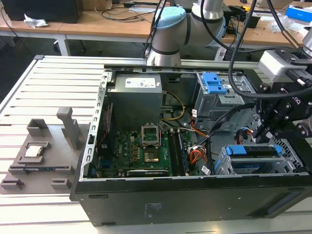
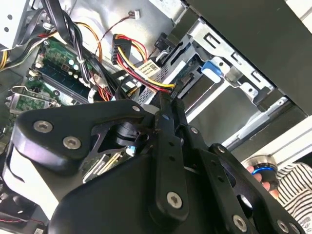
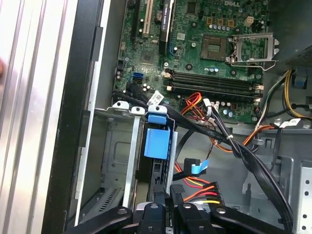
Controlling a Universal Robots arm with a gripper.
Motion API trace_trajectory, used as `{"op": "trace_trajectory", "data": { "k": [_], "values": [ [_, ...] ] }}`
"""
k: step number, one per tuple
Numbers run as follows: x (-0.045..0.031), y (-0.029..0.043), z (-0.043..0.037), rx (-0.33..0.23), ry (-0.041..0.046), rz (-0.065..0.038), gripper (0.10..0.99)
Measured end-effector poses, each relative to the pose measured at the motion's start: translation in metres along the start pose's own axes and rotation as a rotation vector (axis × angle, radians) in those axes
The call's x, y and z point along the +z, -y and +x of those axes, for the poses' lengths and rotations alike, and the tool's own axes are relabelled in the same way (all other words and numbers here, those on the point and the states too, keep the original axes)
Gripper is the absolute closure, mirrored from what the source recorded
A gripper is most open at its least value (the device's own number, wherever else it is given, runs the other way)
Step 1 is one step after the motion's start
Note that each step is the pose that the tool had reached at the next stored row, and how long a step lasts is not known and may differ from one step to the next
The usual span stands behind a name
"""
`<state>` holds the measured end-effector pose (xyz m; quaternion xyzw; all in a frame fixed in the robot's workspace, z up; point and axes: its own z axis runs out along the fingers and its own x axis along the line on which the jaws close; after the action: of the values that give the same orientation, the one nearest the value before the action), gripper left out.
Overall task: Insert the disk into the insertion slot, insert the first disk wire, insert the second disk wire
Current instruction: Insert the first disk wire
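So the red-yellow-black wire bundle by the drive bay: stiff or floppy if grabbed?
Probably floppy: the wire bundle bends in loose curves beside the disk. Likely light, being thin separate strands. Its black connector looks rigid, so it is probably the firmer place to grip.

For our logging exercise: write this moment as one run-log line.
disk: in insertion slot | gripper: closed on connector of red-yellow-black wire, at disk's end

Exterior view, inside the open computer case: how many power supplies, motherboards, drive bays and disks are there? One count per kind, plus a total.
power supply: 1
motherboard: 1
drive bays: 2, the insertion slot and the taller cage
disk: 1, sitting in the insertion slot
Total: 5
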<state>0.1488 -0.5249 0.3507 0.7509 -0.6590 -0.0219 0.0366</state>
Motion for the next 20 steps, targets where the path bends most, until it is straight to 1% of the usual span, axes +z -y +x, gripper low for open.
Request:
{"op": "trace_trajectory", "data": {
  "k": [1, 2, 4, 8, 9, 12, 16, 17, 20],
  "values": [
    [0.0003, -0.0004, 0.0034, 0.000, 0.0111, 0.001, 0.922],
    [0.0005, -0.0009, 0.0070, 0.001, 0.0205, 0.003, 0.922],
    [0.0009, -0.0015, 0.0113, 0.003, 0.0355, 0.005, 0.922],
    [0.0009, -0.0015, 0.0115, 0.004, 0.0360, 0.005, 0.922],
    [0.0009, -0.0015, 0.0115, 0.011, 0.0366, 0.005, 0.922],
    [0.0012, -0.0015, 0.0115, 0.069, 0.0412, 0.005, 0.922],
    [0.0019, 0.0003, 0.0131, 0.070, 0.0414, 0.004, 0.922],
    [0.0034, 0.0015, 0.0146, 0.070, 0.0417, 0.004, 0.922],
    [0.0053, 0.0029, 0.0149, 0.070, 0.0415, 0.003, 0.922]
  ]
}}
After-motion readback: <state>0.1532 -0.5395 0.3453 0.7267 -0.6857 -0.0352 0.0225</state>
